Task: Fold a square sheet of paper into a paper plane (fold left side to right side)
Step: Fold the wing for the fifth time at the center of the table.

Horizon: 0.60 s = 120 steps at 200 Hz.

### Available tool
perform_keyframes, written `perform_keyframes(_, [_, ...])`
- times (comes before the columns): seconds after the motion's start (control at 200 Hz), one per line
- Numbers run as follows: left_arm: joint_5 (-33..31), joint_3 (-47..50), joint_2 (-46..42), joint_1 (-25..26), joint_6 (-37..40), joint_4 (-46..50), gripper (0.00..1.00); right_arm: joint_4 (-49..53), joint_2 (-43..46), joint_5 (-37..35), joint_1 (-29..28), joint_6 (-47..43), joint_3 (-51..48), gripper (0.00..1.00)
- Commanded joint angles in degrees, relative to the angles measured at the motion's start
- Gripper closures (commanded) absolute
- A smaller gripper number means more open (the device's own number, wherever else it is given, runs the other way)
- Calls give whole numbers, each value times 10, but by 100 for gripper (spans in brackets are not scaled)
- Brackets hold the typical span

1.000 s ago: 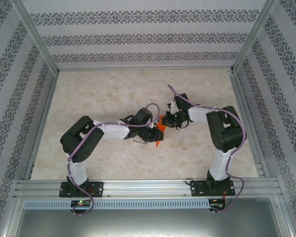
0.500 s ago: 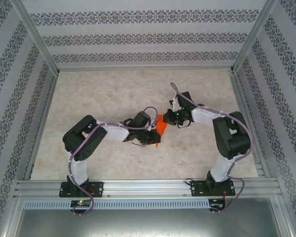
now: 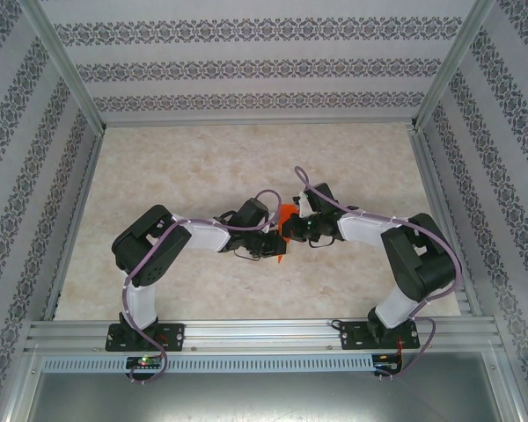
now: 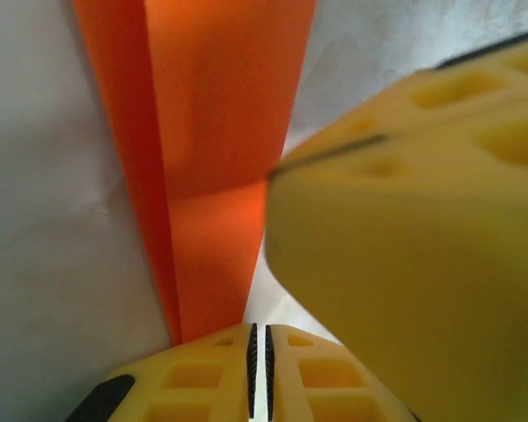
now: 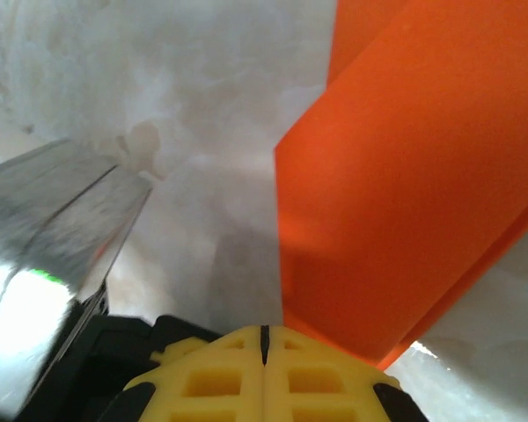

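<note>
Top external view showed both arms bent inward, their wrists meeting near the middle of the pale marbled tabletop (image 3: 202, 167). The paper plane (image 3: 287, 214), bright orange, sat between them, with a narrow tip pointing toward the arm bases. The left fingers (image 3: 276, 245) were at its near left side and the right fingers (image 3: 294, 230) just beside it on the right.

From the left wrist, the left fingers (image 4: 259, 365) were slightly open, with a narrow light gap between the dark pads. The paper plane (image 4: 211, 149) ran away from them as a long tapering wedge with a second layer along its left edge. Its narrow end met the tip of one finger. I could not tell whether it was pinched or only touched. A yellow finger of the right arm (image 4: 405, 264) loomed blurred close beside the paper.

From the right wrist, the right fingers (image 5: 264, 343) were closed pad to pad. The paper plane (image 5: 405, 176) reached down to their tips, and a grip on it could not be made out.
</note>
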<state>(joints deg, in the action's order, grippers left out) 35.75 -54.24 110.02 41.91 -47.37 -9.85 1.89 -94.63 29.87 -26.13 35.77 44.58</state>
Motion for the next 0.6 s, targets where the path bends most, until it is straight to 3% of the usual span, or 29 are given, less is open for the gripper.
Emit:
perform_keyframes(0.0, [-18,10,29,6,2,31,85,-36,-17,-10,-4,21,-12,100])
perform_keyframes(0.295, [-21,4,32,8,3,40,85,-45,-48,-18,-5,25,-27,100])
perform_keyframes(0.595, [-20,3,35,8,4,49,85,-2,-67,-70,4,-37,7,100])
